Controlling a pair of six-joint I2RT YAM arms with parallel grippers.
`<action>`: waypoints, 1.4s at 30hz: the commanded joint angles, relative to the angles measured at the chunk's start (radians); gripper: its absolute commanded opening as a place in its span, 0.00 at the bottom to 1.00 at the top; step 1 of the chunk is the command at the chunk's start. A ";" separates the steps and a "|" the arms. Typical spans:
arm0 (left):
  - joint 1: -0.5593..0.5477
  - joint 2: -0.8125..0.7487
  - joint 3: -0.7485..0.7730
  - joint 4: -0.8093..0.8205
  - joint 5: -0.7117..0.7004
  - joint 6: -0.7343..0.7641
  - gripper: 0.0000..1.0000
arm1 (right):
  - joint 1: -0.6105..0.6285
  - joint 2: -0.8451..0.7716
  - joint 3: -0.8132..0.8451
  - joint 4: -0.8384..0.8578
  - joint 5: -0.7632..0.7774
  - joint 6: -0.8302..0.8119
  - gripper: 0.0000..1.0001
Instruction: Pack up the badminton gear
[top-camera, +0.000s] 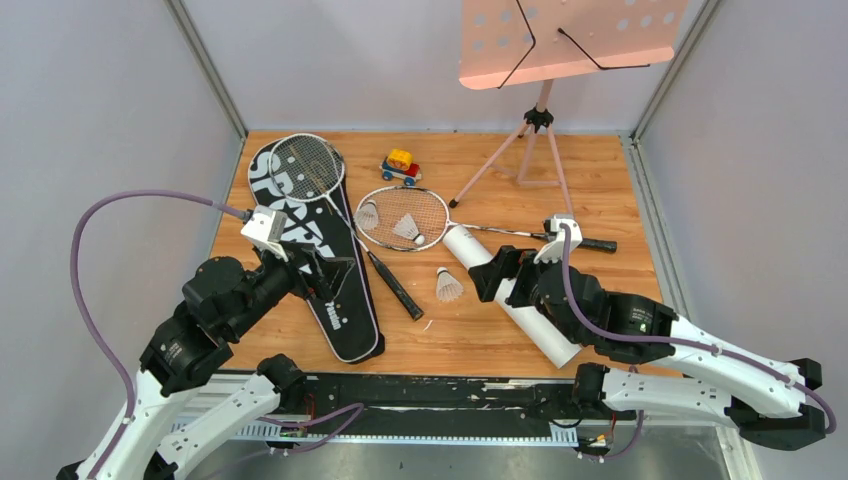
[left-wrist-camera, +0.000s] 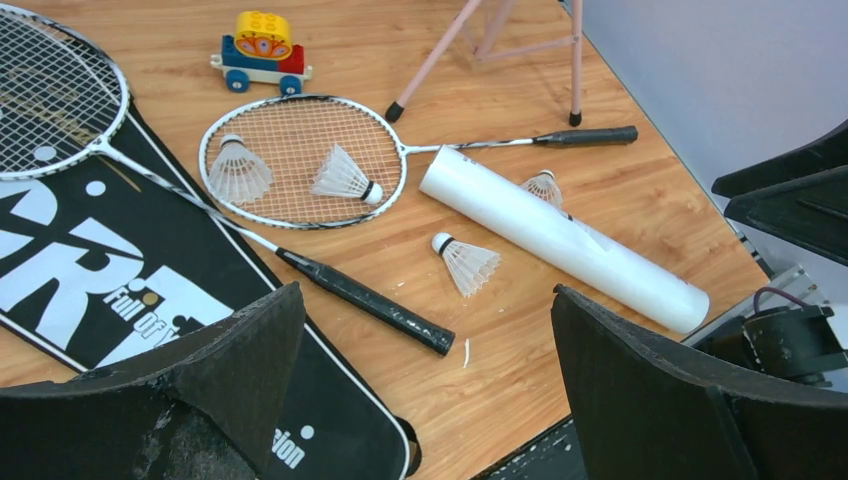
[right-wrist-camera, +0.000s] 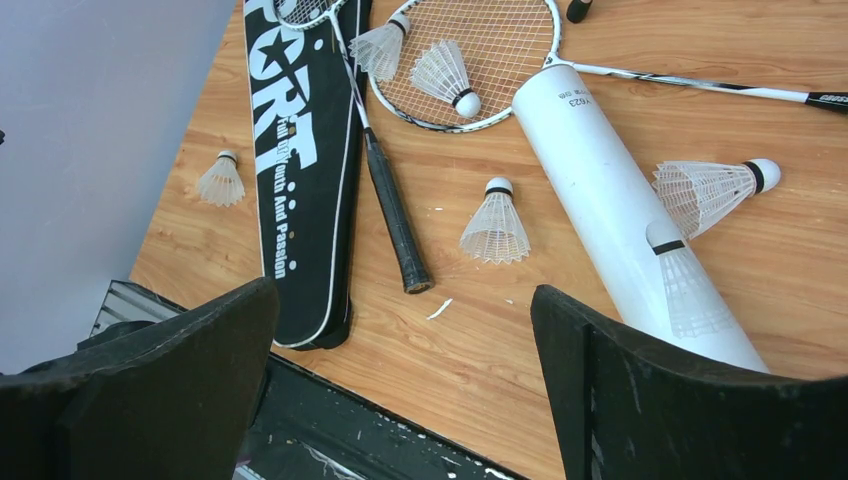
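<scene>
One racket (left-wrist-camera: 50, 95) lies head on black bag (left-wrist-camera: 90, 270), grip on desk (left-wrist-camera: 520, 370); other racket (left-wrist-camera: 300, 140) beside it carries two shuttlecocks (left-wrist-camera: 238, 172) (left-wrist-camera: 345, 178) | another shuttlecock (left-wrist-camera: 465, 262) between that grip and white tube (left-wrist-camera: 560, 240) | left pincer (left-wrist-camera: 425, 295) apart over bag; right pincer (right-wrist-camera: 405, 290) apart at tube

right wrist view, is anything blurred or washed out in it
Right wrist view: lettering on the black bag is sharp; the right end effector shows soft, dark fingers along the bottom; the white tube is bright, its print legible. Top external view: even light, faint shadows.
</scene>
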 joint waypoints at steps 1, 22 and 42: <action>-0.001 -0.011 0.005 0.006 -0.016 0.022 1.00 | -0.003 -0.010 -0.008 0.033 0.008 0.016 1.00; -0.001 -0.116 -0.155 -0.036 -0.051 0.016 1.00 | -0.031 0.434 -0.050 0.077 0.309 -0.309 0.97; -0.002 -0.178 -0.167 -0.047 -0.074 0.025 1.00 | -0.403 0.628 0.021 -0.020 -0.351 -0.531 0.86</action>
